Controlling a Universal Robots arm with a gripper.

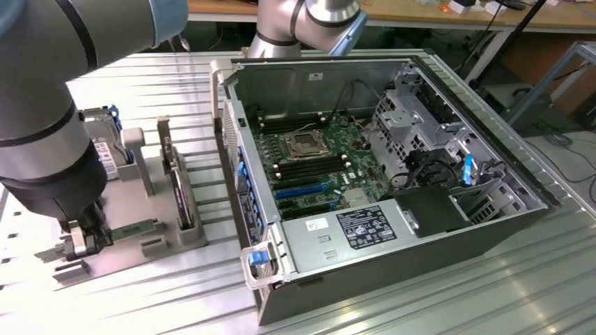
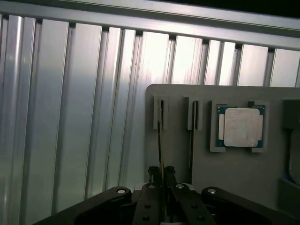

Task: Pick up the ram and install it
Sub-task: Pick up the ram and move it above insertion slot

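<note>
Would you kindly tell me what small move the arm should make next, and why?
Probably carry the ram up and away toward the motherboard: the gripper is closed near the middle of the ram, which is already lifted out of its slot in the gray holder.

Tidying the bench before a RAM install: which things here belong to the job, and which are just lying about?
Job: ram, claw, motherboard.
Lying about: processor chip, hard drive, expansion card.

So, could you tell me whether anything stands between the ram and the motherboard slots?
Only the computer case's wall, rising between the ram above its gray fixture and the exposed motherboard.
</note>
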